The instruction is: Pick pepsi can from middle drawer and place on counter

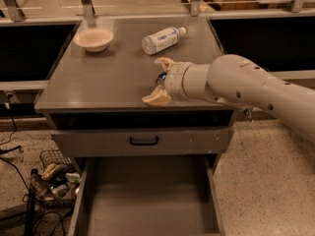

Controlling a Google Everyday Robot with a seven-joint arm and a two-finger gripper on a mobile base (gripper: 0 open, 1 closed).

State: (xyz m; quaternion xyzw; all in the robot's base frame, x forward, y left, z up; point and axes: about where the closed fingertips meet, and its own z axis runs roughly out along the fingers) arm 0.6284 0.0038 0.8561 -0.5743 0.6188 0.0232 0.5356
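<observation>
At 6 o'clock the wide grey metal middle drawer (pixel 147 200) stands pulled out, its flat floor bare. At 8 o'clock a wire basket of clutter (pixel 53 173) sits on the speckled floor. Above the drawer is a closed grey drawer front with a black handle (pixel 143 140). The cream arm (pixel 246 85) reaches in from 3 o'clock over the matte grey counter (pixel 108 77). Its gripper (pixel 160 80) is near the counter's front edge, toward 5 o'clock, jaws wide open around the small dark blue pepsi can (pixel 161 76), mostly hidden between them. Farther back, a pale shallow bowl (pixel 93 39) rests at 11 o'clock, and a clear plastic bottle with a white label (pixel 162 39) lies on its side at 12 o'clock.
</observation>
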